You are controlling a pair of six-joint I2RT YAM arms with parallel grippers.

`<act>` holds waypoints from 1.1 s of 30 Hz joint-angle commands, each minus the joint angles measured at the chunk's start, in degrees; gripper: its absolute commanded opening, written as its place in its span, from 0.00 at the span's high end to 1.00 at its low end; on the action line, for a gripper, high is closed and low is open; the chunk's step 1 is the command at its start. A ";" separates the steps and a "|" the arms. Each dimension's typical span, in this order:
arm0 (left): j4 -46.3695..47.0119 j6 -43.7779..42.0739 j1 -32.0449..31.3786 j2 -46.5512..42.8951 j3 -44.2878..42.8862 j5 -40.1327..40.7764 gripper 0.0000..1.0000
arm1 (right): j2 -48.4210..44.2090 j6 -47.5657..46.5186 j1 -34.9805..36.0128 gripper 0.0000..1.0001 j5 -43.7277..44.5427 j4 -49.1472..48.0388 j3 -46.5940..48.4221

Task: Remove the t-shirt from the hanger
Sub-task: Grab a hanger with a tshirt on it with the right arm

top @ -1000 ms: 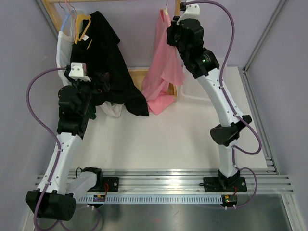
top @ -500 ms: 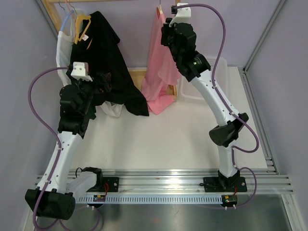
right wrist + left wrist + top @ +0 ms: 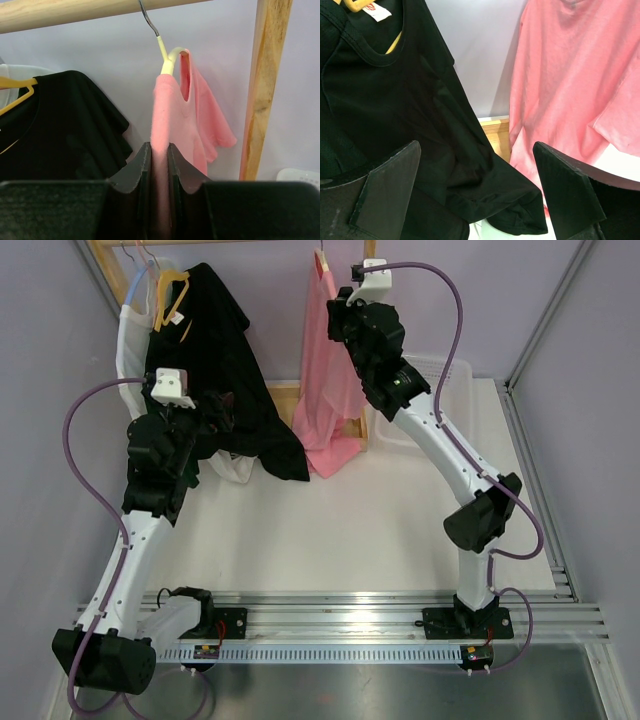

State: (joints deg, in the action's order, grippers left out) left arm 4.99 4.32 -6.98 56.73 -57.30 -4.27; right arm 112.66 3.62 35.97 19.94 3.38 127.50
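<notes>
right gripper (image 3: 158, 152) nearly closed on pink cotton t-shirt (image 3: 187, 125) below shoulder; left gripper (image 3: 476, 165) wide open, empty. Slide fabric sideways off cream plastic hanger (image 3: 171, 56), slowly.

In the right wrist view, the pink t-shirt (image 3: 172, 120) is hanging as soft, matt cloth, and the right gripper (image 3: 159, 150) pinching it is showing dull, slightly grainy black plastic. At twelve o'clock the hanger (image 3: 167, 62) is looking like smooth cream plastic under a thin, shiny metal hook, below a pale wooden rail (image 3: 75, 12). At three o'clock a wooden post (image 3: 265, 85) is showing fine grain. At nine o'clock the black t-shirt (image 3: 65, 125) is reading as matt cloth. The left gripper (image 3: 476, 150) is showing similar matt black plastic.
</notes>
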 commanded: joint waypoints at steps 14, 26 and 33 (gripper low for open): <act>0.10 -1.15 -2.16 -0.13 -3.70 -0.21 0.01 | -9.83 2.62 0.25 1.00 -4.39 -15.60 -3.75; -2.70 0.42 -2.51 -0.57 -7.03 0.14 0.01 | -16.07 5.17 0.25 1.00 -8.07 -8.40 -8.93; -6.30 7.19 -2.51 -3.38 -10.45 -0.55 0.01 | -23.79 9.03 0.42 1.00 -8.69 -4.43 -15.78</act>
State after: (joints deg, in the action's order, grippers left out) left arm -0.67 8.12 -9.30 55.33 -63.70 -3.95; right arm 95.68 9.76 35.97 12.47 2.92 113.01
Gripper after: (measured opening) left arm 0.984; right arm 0.208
